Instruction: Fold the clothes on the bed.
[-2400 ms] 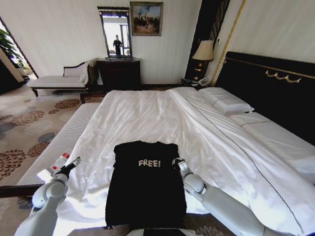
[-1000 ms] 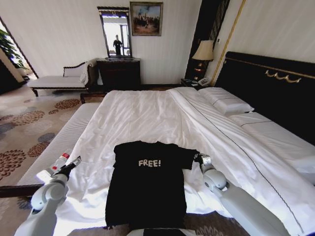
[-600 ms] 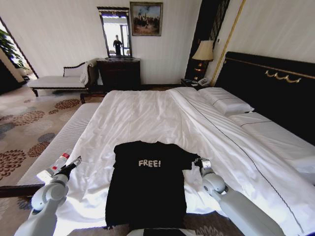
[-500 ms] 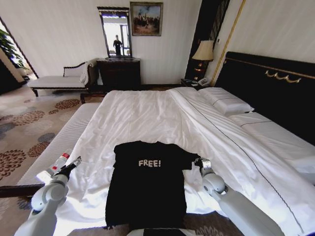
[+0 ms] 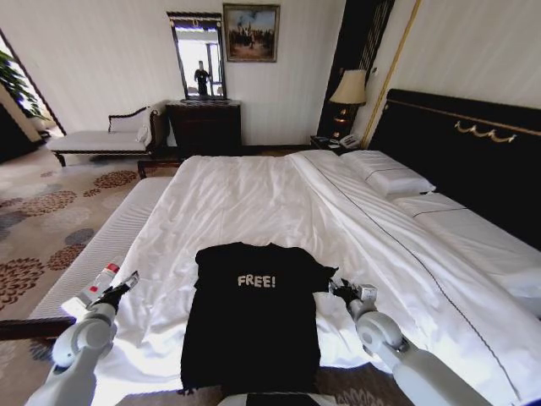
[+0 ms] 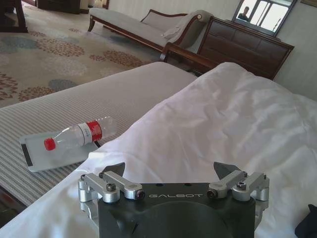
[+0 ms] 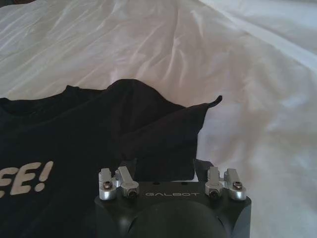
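One black short-sleeved cotton T-shirt [image 5: 252, 313] lies face up near the foot of the very large bed with white sheets [image 5: 279, 203], and we read the small white lettering "FREE!" [image 5: 256, 281] across its chest; in our right wrist view the end of that word, "EE!" [image 7: 22, 180], shows on the dark cloth. We see our right gripper [image 5: 347, 292] low at the shirt's right sleeve [image 7: 158, 129], which lies bunched and partly folded with one corner poking up over the white sheet. Its fingers [image 7: 130, 165] stand a little apart with the edge of the sleeve lying between them, and we cannot tell whether they press the cloth. The name "GALBOT" [image 7: 172, 194] is printed on the black body of this gripper, and the same word [image 6: 176, 195] appears on our left gripper [image 6: 173, 171], whose jaws are spread wide with nothing between them. That left gripper hangs above the rumpled sheet at the bed's left edge, well apart from the shirt. Just beyond it, on the narrow white ribbed bench [image 6: 74, 104], a clear plastic bottle with a red cap and red label [image 6: 77, 135] lies on its side across a flat pale tray [image 6: 54, 154]; the label's print is too small for us to read.
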`<state>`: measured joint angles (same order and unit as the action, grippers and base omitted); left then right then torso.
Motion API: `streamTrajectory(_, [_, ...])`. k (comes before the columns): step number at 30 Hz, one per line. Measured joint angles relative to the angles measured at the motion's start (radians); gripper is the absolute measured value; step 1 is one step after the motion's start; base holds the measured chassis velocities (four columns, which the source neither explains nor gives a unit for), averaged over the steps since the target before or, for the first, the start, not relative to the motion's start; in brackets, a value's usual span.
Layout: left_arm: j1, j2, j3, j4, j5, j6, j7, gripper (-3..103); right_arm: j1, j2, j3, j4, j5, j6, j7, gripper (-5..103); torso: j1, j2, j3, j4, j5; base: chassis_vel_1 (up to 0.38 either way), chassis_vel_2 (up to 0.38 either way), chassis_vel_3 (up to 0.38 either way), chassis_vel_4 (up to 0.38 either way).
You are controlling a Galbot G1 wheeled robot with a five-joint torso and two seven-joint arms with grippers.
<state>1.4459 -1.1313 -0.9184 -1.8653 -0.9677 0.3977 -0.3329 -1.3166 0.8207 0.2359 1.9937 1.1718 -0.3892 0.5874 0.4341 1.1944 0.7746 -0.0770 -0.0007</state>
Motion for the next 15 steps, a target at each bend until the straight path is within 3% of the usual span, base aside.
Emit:
streamTrajectory(2, [0.001, 0.0, -0.001, 0.0, 0.0, 0.0, 0.0, 100, 0.028, 0.009, -0.007, -0.005, 0.078, -0.016, 0.005, 74, 0.0, 0.0, 0.0, 0.0, -0.0001, 0.0, 0.0, 0.0, 0.0])
streamTrajectory(4, [0.001, 0.002, -0.002, 0.0, -0.001, 0.0, 0.0, 100, 0.042, 0.013, -0.01, -0.013, 0.109, -0.022, 0.01, 74, 0.0, 0.0, 0.0, 0.0001, -0.0001, 0.0, 0.0, 0.0, 0.0])
streamTrajectory(8, [0.01, 0.015, -0.02, 0.012, -0.014, -0.004, 0.002, 100, 0.075, 0.023, -0.017, -0.06, 0.155, -0.035, 0.024, 95, 0.0, 0.0, 0.0, 0.0002, 0.0, 0.0, 0.0, 0.0, 0.0])
streamTrajectory(15, [0.008, 0.021, -0.025, 0.034, -0.021, -0.007, 0.004, 100, 0.069, 0.023, -0.017, -0.081, 0.145, -0.036, 0.041, 89, 0.0, 0.0, 0.0, 0.0, -0.0001, 0.0, 0.0, 0.0, 0.0])
